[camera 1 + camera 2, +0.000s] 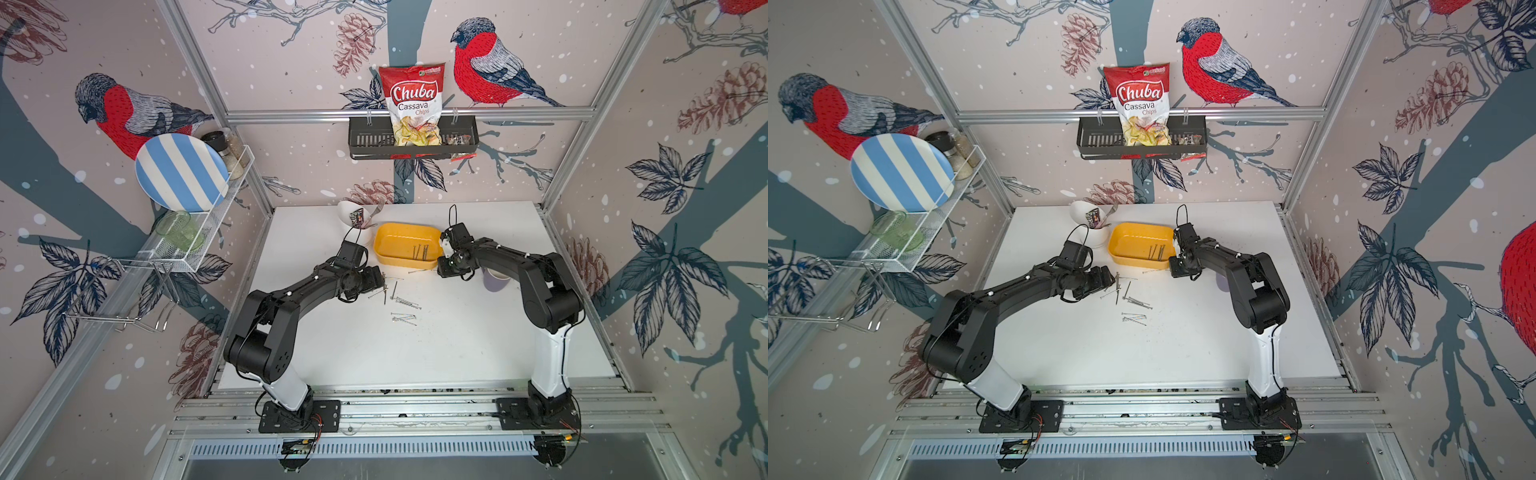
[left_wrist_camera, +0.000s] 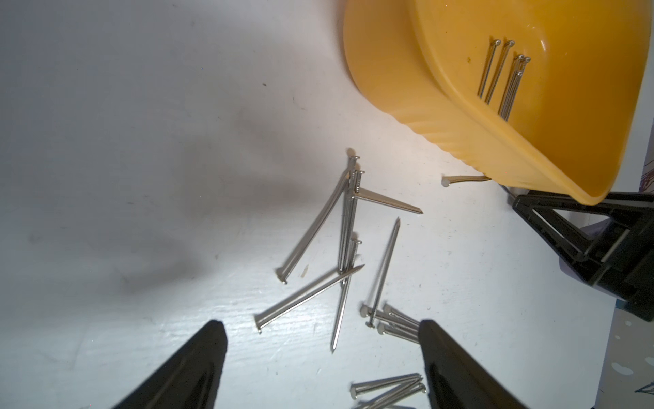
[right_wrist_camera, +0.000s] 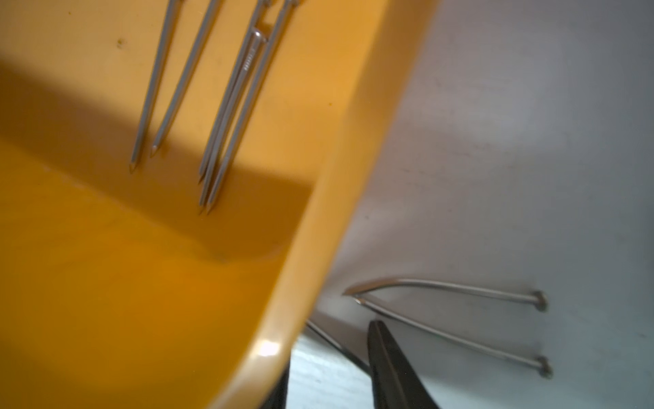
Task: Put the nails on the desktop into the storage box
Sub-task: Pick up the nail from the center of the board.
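Observation:
The yellow storage box stands at the back middle of the white desktop, with several nails lying inside. More nails are scattered on the desktop in front of it. My left gripper hovers open over the left end of this scatter, nothing between its fingers. My right gripper is low at the box's near right corner, jaws a little apart. A thin nail crosses their gap, and two nails lie just beyond.
A white cutlery cup with forks stands left of the box. A purple mug sits behind my right arm. A black basket with a chips bag hangs on the back wall. A wire rack with a striped plate is on the left wall.

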You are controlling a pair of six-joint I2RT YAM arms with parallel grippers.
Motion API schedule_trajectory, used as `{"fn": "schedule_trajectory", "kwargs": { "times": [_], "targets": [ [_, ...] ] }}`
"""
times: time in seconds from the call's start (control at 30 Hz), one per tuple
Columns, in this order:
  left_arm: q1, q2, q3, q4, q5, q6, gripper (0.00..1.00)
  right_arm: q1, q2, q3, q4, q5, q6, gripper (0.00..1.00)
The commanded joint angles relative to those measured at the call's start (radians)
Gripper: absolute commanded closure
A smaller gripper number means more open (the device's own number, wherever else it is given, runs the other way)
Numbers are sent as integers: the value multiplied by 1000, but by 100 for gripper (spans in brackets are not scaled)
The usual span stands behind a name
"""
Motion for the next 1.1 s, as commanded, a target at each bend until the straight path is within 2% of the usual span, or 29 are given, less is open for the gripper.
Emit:
{"fn": "schedule_trajectory", "kwargs": {
  "times": [0.0,0.23,0.5,1.07],
  "targets": [
    [4,-14,-13,14,-6,-12,12,20,6,-27,-154,37,-6,60],
    [4,-44,-61,38,0,-29,12,74,-31,-74,-168,78,-9,61],
    [3,-78,-108,41,0,-38,12,136,-3,-45,-213,138,-22,66],
    [3,-131,-188,56,-4,-55,12,188,81,34,-400,8,-34,69]
  ]
}}
